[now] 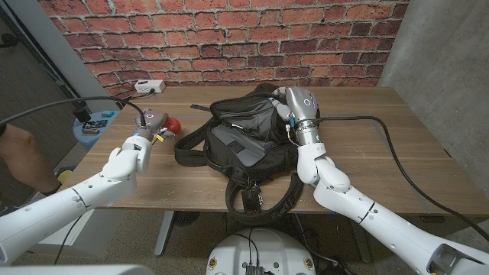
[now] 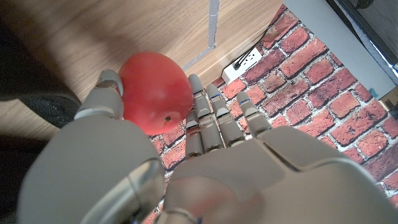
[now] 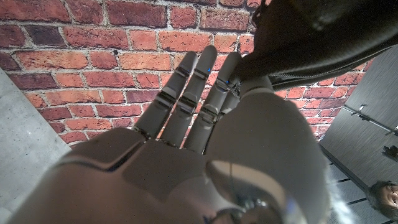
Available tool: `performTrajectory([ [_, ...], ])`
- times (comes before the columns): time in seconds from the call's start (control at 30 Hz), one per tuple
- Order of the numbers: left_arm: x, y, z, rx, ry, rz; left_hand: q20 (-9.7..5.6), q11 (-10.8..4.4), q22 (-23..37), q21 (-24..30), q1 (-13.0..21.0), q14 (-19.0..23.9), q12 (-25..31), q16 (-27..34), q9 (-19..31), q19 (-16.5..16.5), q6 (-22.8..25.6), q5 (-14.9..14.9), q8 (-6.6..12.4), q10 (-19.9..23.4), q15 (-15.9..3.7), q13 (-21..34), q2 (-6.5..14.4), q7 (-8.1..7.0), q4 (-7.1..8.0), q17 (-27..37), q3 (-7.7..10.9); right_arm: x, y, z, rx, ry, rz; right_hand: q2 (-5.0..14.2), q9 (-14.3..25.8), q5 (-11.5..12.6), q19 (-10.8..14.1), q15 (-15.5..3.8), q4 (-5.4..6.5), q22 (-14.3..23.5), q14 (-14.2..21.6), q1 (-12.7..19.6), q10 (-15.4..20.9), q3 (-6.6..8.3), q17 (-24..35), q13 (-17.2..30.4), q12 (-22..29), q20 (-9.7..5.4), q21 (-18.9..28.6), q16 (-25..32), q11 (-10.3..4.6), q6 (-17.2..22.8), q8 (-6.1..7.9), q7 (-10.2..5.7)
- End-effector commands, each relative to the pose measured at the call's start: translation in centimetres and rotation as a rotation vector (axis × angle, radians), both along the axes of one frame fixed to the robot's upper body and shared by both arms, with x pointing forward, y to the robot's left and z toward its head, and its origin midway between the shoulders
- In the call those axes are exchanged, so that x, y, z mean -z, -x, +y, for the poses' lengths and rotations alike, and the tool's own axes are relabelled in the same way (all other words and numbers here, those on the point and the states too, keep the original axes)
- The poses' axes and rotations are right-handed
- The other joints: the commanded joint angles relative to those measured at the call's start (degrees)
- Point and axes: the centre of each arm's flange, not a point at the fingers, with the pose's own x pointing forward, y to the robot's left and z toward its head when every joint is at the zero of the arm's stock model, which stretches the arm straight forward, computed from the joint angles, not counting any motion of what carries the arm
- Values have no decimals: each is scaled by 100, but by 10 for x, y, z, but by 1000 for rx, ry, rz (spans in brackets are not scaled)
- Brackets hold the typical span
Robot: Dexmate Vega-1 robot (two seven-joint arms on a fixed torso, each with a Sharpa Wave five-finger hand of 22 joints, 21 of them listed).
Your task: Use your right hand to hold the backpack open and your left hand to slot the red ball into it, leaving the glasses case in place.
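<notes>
Left hand (image 1: 150, 126) was closing round the ball (image 1: 174, 124) — fingers cupping it, still on the table left of the backpack (image 1: 237, 134). Right hand (image 1: 296, 103) was at the bag's top edge, gripping it. Lift and drop-in remained.

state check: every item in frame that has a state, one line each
red ball: out of the bag, on the table, left hand fingers around it.
backpack: lying on the table, top unzipped and open, straps hanging over the near edge.
right hand: at the backpack's top edge; fingers closed on it, gripping the bag.
power strip: at the table's far edge, cord plugged in.
</notes>
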Motion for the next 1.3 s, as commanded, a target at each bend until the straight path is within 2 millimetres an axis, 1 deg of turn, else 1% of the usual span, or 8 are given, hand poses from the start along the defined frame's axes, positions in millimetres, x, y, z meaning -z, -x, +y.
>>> performTrajectory([
  [0.03, -3, 8, -6, 37, 57, 27, 42, -435, 9, -43, 179, -43, -31, -9, 32, -5, 903, 20, -25, 371, 8, 34, 283, -345, 21, 27, -30, -5, 5, 1, 15, 4, -25, 62, 13, 50, -52, -403, 1, 3, -9, 78, -11, -26, 27, 58, -13, -451, 2, -17, -9, 31, 1, -35],
  [0.2, -2, 13, -14, 68, 65, 27, 61, -454, 9, -56, 171, -51, -40, -15, 35, -22, 898, 21, -36, 361, 9, 55, 284, -342, 25, 27, -49, -7, 7, 2, 12, 2, -30, 64, 24, 64, -127, -403, 14, 7, -29, 68, -47, -43, 46, 108, -3, -485, -26, -21, -12, 12, -6, -54],
  [0.43, -5, 19, -24, 107, 75, 25, 68, -454, 10, -66, 172, -52, -22, -20, 39, -25, 931, 23, -36, 418, 4, 86, 295, -346, 28, 29, -70, -12, 6, 2, 11, 5, -44, 74, 58, 98, -133, -404, 19, 14, -37, 84, -60, -62, 95, 177, 20, -497, -24, -6, -14, 19, 8, -55],
  [0.53, -7, 22, -28, 115, 71, 22, 70, -510, 10, -71, 177, -26, 3, -14, 44, -20, 995, 26, -23, 493, -3, 114, 306, -356, 27, 29, -86, -14, 4, 2, 16, 1, -49, 82, 61, 108, -132, -404, 24, 15, -46, 86, -52, -69, 108, 173, 16, -487, -22, -8, -13, 19, 7, -57],
  [0.8, -11, 34, -34, 124, 73, 19, 65, -545, 10, -74, 203, 36, 32, 7, 51, -1, 1063, 33, -15, 580, -31, 162, 338, -365, 22, 33, -103, -17, 1, -2, 26, -19, -58, 94, 65, 123, -133, -404, 32, 17, -51, 92, -49, -81, 134, 167, 4, -495, -19, -8, -15, 9, 1, -54],
  [0.87, -12, 39, -37, 125, 78, 20, 63, -519, 10, -74, 207, 46, 28, 9, 52, 3, 1069, 33, -16, 575, -37, 173, 338, -369, 19, 33, -109, -18, -1, -4, 28, -15, -61, 99, 65, 126, -134, -402, 35, 17, -56, 92, -48, -84, 137, 167, 2, -494, -18, -12, -11, 4, -3, -59],
  [1.1, -9, 57, -41, 121, 73, 26, 80, -527, 10, -85, 209, 60, 30, 15, 58, -6, 1112, 35, -13, 593, -42, 213, 357, -382, 25, 39, -132, -23, -4, -7, 48, -18, -58, 101, 67, 134, -132, -404, 37, 18, -57, 98, -48, -98, 158, 171, -4, -490, -15, -13, -14, 7, -5, -60],
  [1.3, -11, 71, -43, 114, 66, 11, 87, -541, 11, -90, 187, 74, 26, 19, 62, -6, 1118, 34, -23, 600, -44, 247, 363, -378, 38, 44, -160, -28, -7, -9, 55, -19, -66, 96, 74, 142, -153, -405, 36, 18, -67, 105, -71, -110, 172, 188, -9, -495, -22, -17, -14, -9, -11, -60],
])
